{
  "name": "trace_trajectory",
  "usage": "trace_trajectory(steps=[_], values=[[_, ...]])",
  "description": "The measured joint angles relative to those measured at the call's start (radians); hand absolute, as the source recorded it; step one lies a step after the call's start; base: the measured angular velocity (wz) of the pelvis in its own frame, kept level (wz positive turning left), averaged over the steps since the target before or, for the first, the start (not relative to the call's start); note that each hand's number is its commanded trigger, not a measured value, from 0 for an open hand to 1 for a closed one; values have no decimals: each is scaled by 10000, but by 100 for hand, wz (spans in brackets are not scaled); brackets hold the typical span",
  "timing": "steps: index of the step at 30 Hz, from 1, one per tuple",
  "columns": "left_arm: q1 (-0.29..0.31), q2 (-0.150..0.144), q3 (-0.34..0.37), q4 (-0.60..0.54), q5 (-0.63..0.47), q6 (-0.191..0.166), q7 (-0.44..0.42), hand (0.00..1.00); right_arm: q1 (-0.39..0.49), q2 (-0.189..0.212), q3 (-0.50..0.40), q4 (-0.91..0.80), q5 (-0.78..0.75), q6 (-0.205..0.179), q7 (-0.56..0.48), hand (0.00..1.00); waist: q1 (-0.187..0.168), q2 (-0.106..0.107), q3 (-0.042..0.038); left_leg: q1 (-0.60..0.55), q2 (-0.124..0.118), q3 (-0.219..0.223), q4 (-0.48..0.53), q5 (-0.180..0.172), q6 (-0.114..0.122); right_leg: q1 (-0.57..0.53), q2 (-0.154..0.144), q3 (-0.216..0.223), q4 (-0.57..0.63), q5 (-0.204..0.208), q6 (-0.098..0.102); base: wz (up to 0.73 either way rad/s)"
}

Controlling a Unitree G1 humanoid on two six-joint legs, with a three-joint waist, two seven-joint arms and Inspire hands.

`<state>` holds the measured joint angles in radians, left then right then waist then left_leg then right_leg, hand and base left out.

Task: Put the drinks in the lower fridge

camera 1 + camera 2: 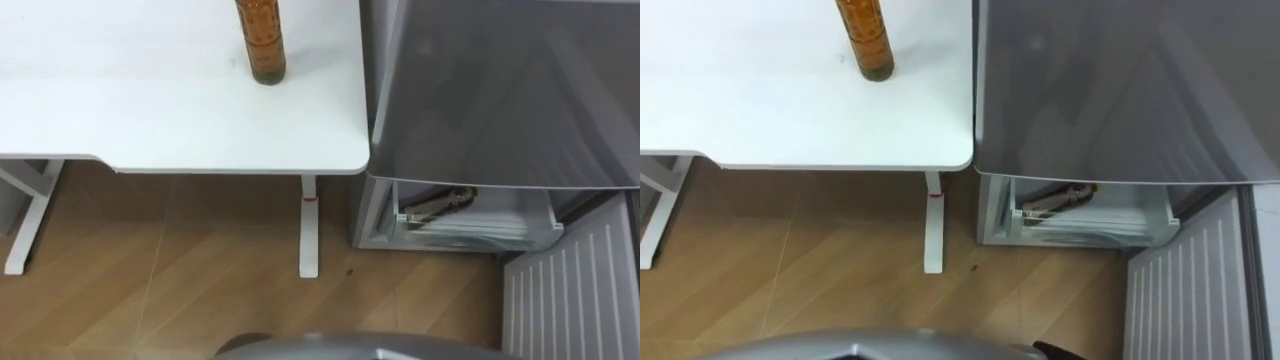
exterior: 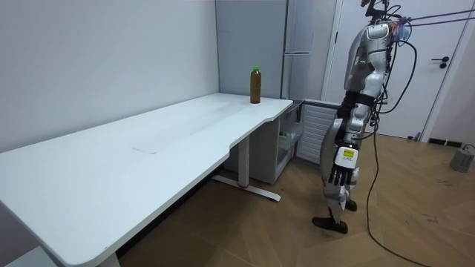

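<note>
Brown bottle (image 1: 261,40) stands upright on the white table (image 1: 150,110), at the corner nearest the fridge (image 1: 500,90). The fridge is just right of the table, its lower compartment (image 1: 480,228) open and door (image 1: 570,290) swung out. The robot stands off the table's end. Its left hand (image 2: 341,175) hangs by the thigh, fingers loose and empty.

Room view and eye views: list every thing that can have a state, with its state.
bottle: upright on the table, green cap on.
lower fridge door: swung open.
upper fridge door: shut.
left hand: open, hanging by the robot's side, holding nothing.
</note>
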<state>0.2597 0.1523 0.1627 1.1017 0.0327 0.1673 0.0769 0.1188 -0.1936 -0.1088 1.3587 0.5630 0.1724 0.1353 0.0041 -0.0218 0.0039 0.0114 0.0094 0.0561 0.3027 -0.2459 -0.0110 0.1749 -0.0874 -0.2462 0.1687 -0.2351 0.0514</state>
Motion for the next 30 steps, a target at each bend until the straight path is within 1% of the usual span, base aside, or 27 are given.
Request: trace_trajectory(steps=[7, 10, 12, 13, 15, 16, 18, 20, 22, 24, 25, 27, 28, 30], values=[[-63, 0, 233, -19, -53, 21, 54, 0, -22, 0, 8, -13, -259, 13, -129, 0, -16, -36, 1, -4, -16, -1, 17, 1, 0, 0, -3, 1, -70, -2, 3, 0], [-217, -22, 350, -18, -535, 20, 187, 0, -12, 39, 8, -41, -263, 11, -132, 0, -1, -100, 0, -41, -22, -6, 26, 0, 0, -2, -1, -2, -153, 0, 4, 0], [-313, -84, 672, -39, -1349, -6, 299, 0, -27, 50, 6, -92, -389, -1, -134, 0, 20, -141, 9, -41, -17, 27, 19, -12, 7, -9, 1, 64, -163, -1, 4, -2], [-325, -91, 737, -39, -1624, -30, 317, 0, -35, 51, 5, -111, -452, -6, -137, 0, 33, -143, 11, -27, -9, 60, 9, -16, 9, -7, 1, 76, -168, 0, 4, -10], [-343, -97, 831, -229, -2602, -94, 535, 0, -97, 54, 10, -245, -667, -65, -140, 0, 20, -142, 10, 23, -7, 104, -33, -29, 11, 13, 1, 93, -163, 2, 8, -7], [-341, -97, 908, -354, -2853, -106, 608, 0, -53, 54, 11, -257, -670, -66, -137, 0, 16, -136, 11, 23, -7, 103, -34, -29, 11, 16, 1, 88, -163, 3, 10, 0], [-324, -95, 1085, -701, -3575, -263, 892, 0, -2, 49, 7, -287, -735, -69, -135, 0, 16, -95, 15, 56, -6, 94, -50, -29, 11, 31, 2, 89, -122, 8, 10, 0], [-341, -89, 1123, -783, -3852, -381, 1095, 0, 22, 25, -5, -285, -914, -84, -147, 0, 13, -47, 17, 150, -5, 100, -121, -28, 11, 58, 1, 108, -84, 9, 9, -2], [-384, -95, 1122, -859, -3947, -455, 1257, 0, 40, 4, -9, -306, -1039, -92, -144, 0, -22, -7, 24, 186, 9, 108, -187, -33, 6, 91, 2, 117, -1, 9, 9, -2], [-449, -173, 1181, -1130, -3941, -517, 1580, 0, 138, -2, -127, -386, -1096, -98, -121, 0, 1, 9, 25, 301, 5, 112, -259, -38, 8, 173, 2, 160, 4, 9, 10, -2], [-465, -194, 1288, -1143, -3942, -533, 1645, 0, 149, -7, -161, -385, -1109, -97, -111, 0, 11, 13, 24, 334, 3, 121, -280, -37, 8, 189, 2, 187, 10, 9, 10, -7], [-459, -263, 1674, -1536, -3946, -570, 2042, 0, 212, -16, -312, -409, -1262, -111, -37, 0, 41, 30, 14, 341, 6, 151, -279, -35, 7, 172, 3, 235, 11, 9, 9, -6], [-451, -271, 1756, -1679, -3947, -592, 2155, 0, 226, -23, -320, -401, -1297, -115, -20, 0, 55, 71, -9, 352, 8, 168, -278, -34, 7, 170, 4, 260, 12, 9, 9, -7], [-438, -276, 1973, -2242, -3948, -704, 2752, 0, 252, -76, -324, -394, -1373, -184, -17, 0, 53, 66, 5, 378, 10, 211, -278, -33, 10, 165, 2, 321, 25, 10, 8, -7]])
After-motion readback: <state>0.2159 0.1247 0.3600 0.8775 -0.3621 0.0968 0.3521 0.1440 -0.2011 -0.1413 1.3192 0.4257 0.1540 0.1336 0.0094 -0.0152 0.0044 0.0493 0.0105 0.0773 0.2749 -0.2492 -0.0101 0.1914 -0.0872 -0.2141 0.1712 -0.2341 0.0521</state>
